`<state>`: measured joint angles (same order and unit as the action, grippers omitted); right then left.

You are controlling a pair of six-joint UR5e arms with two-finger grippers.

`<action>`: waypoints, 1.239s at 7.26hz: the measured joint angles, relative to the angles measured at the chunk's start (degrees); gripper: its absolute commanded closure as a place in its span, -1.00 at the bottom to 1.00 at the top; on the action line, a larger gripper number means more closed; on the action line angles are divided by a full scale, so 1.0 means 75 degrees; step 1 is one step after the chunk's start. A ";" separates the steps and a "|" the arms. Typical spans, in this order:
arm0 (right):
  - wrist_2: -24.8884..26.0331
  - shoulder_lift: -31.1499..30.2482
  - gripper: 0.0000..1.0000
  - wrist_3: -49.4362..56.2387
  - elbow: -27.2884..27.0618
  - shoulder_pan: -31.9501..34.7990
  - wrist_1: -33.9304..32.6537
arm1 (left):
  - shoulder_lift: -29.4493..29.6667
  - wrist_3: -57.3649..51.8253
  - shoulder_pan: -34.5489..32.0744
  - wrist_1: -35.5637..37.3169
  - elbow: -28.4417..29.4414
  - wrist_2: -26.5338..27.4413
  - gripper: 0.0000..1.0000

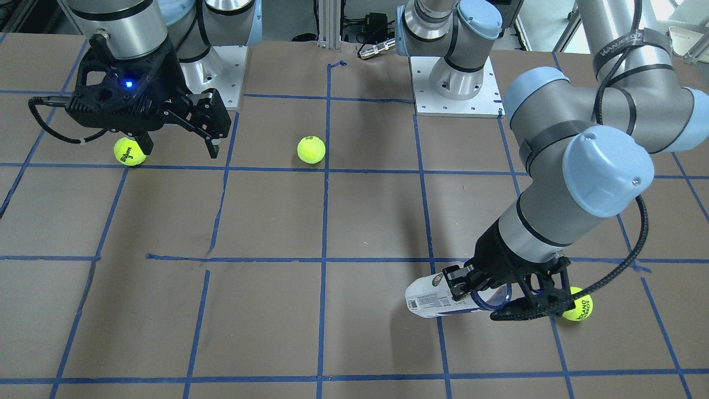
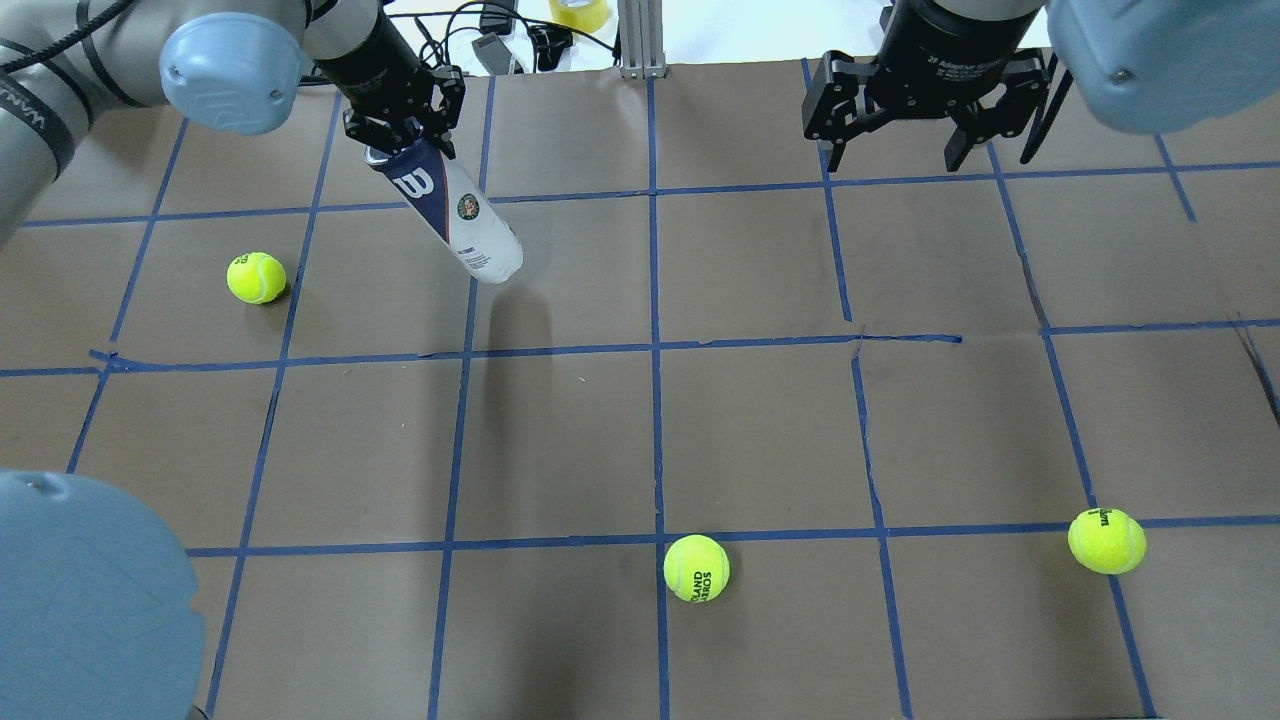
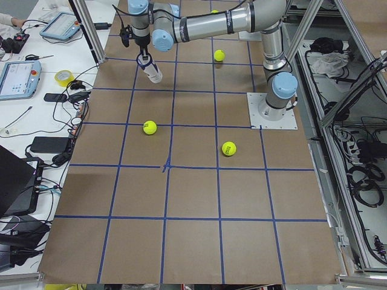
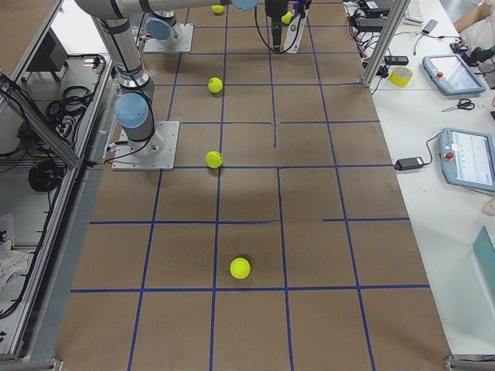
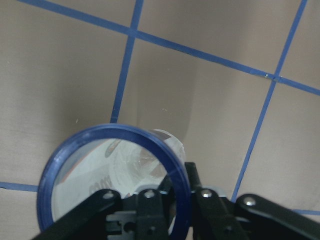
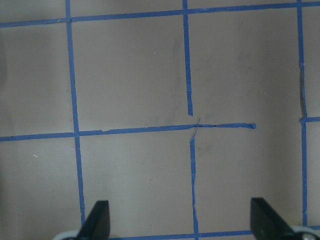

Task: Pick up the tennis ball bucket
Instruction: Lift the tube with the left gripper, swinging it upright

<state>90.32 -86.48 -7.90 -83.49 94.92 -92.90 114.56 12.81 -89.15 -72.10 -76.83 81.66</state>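
The tennis ball bucket [image 2: 455,215] is a clear can with a white and navy label and a navy rim. My left gripper [image 2: 402,132] is shut on its open rim and holds it tilted above the table at the far left, closed end pointing down. The front view shows the can [image 1: 435,298] in the left gripper [image 1: 501,296]. The left wrist view looks down into the can past the navy rim [image 5: 60,155], and the can looks empty. My right gripper [image 2: 905,135] is open and empty, high over the far right; its fingertips [image 6: 97,220] show over bare table.
Five yellow-green tennis balls lie on the brown table with blue tape lines: two at the left [image 2: 256,277], one near the front middle [image 2: 696,568], two at the front right [image 2: 1106,540]. Cables and a tape roll [image 2: 578,12] lie past the far edge.
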 measured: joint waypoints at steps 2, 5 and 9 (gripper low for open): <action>0.0010 0.0000 -1.00 0.0001 0.0000 0.0007 0.0003 | 0.0011 -0.0090 -0.0294 0.0099 0.0120 0.0565 1.00; 0.0024 0.0000 -1.00 0.0000 0.0000 0.0006 0.0011 | 0.0018 -0.0124 -0.0554 0.0341 0.0271 0.0902 1.00; 0.0002 0.0000 -1.00 0.0006 0.0000 0.0011 0.0015 | 0.0168 -0.0406 -0.0978 0.0934 0.0357 0.1455 1.00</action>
<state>90.33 -86.48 -7.85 -83.50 95.01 -92.78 115.82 9.76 -96.48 -65.10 -74.15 92.58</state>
